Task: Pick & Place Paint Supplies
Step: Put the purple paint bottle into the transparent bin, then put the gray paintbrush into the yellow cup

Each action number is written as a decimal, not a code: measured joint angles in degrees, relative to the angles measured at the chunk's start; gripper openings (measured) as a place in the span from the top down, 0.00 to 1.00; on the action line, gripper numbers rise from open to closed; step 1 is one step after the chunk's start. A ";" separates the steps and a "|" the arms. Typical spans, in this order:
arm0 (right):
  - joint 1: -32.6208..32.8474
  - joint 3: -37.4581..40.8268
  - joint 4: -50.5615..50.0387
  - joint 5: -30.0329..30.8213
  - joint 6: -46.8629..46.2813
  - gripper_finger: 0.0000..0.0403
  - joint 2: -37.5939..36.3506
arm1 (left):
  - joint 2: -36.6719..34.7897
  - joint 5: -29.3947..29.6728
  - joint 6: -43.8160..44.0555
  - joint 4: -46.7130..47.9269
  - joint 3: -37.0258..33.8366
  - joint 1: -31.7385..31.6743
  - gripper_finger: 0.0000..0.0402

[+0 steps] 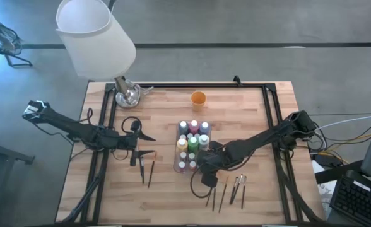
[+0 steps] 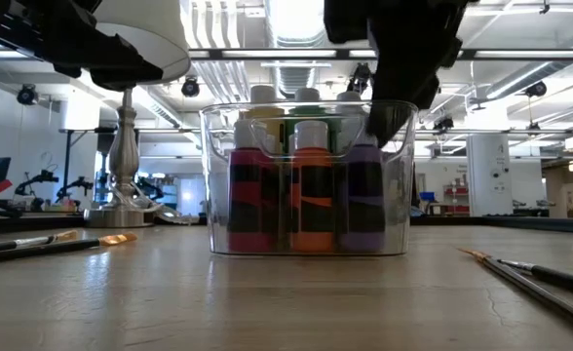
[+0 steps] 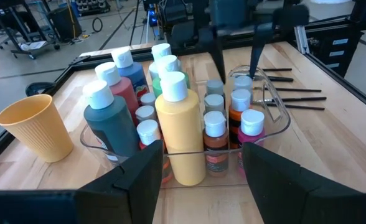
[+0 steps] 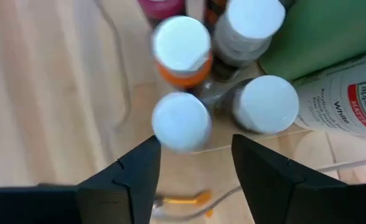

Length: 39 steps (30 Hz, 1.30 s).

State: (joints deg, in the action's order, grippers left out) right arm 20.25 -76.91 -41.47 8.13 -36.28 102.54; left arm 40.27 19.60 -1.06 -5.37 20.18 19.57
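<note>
High view: right gripper (image 1: pixel 206 165) spread above the small bottles (image 1: pixel 187 165) in the tray (image 1: pixel 176 150). Left gripper (image 1: pixel 137 146) spread, waiting left. Risk: fingers clip neighbouring caps, toppling bottles.

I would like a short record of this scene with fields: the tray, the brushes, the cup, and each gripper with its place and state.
tray: clear tray mid-table, packed with upright paint bottles
brushes: two lying left of the tray, several more to its right, all on the table
cup: orange cup behind the tray, apart from it
left gripper: left of the tray, fingers open, empty
right gripper: over the tray's near right corner, above the bottle caps, fingers open, empty
</note>
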 joint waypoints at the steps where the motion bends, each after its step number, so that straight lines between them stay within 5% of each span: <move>1: 0.07 -0.61 -0.85 -0.02 0.03 0.53 -0.30 | 0.00 0.00 0.00 -0.02 0.00 0.02 0.45; 16: 5.07 -8.49 -11.25 0.15 -1.71 0.63 -4.37 | 0.00 0.00 0.02 0.05 0.00 0.01 0.45; 29: 14.33 -11.47 -25.56 0.72 -17.61 0.75 -4.70 | 0.00 0.01 0.00 0.22 0.00 0.01 0.45; 39: 20.98 -11.01 -38.12 14.06 -37.21 0.76 -5.01 | 0.00 0.02 0.00 0.19 0.00 0.01 0.45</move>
State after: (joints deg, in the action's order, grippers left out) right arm 41.23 -87.92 -79.59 22.19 -73.49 97.53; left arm 40.27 19.62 -1.06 -5.18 20.18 19.58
